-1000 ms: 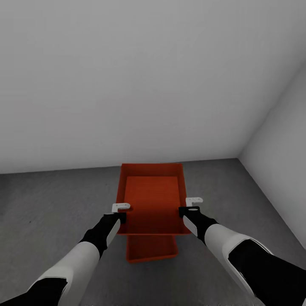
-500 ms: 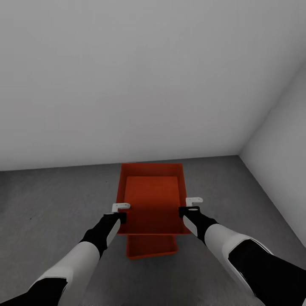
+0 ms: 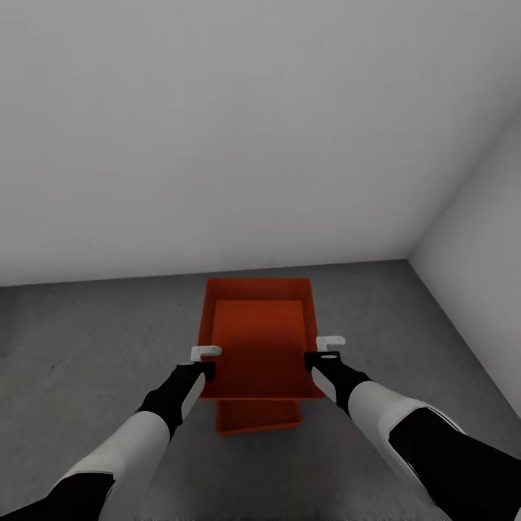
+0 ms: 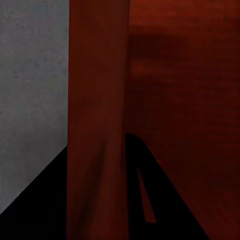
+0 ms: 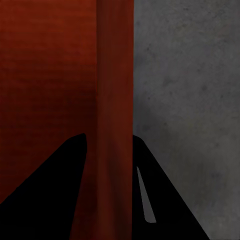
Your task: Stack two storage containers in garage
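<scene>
While held, container (image 3: pixel 257 340) between end effectors.

My two arms in glossy white shells, black joints, black wrists, small white left gripper (image 3: pixel 206 352), white right gripper (image 3: pixel 331 341)

A grey concrete floor (image 3: pixel 87 340) bears one orange-red container (image 3: pixel 257 420) directly.

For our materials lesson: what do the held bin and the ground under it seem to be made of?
Upper container: probably plastic; thin, uniformly orange-red walls, matte finish.
Floor: looks like concrete; dark grey, mottled, rough.
</scene>
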Motion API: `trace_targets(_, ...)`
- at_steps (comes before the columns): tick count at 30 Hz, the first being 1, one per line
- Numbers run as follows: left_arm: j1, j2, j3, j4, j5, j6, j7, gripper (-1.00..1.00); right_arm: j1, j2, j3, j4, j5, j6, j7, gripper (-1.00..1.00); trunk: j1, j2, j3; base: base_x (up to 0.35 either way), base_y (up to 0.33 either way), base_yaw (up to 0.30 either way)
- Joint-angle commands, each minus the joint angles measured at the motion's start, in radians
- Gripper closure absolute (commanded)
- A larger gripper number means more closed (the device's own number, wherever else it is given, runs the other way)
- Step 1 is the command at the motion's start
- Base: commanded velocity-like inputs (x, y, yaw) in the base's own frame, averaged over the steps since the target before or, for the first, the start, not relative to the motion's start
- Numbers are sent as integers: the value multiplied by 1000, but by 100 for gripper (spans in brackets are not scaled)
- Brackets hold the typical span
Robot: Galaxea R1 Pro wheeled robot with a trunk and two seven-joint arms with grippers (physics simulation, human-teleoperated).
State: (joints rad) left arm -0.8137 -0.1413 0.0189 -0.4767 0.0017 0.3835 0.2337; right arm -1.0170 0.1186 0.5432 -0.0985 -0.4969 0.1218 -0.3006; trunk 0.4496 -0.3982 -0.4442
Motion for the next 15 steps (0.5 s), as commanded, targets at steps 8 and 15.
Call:
trace_targets(8, -1, -1, -5, -16, 9, 3, 4, 100, 0, 0, 55, 2, -18, 7, -6, 100, 0, -2, -14, 0, 0, 0)
trace_targets(15, -1, -1, -5, -16, 9, 3, 4, 100, 0, 0, 55, 2, -18, 7, -6, 100, 0, -2, -25, 0, 0, 0)
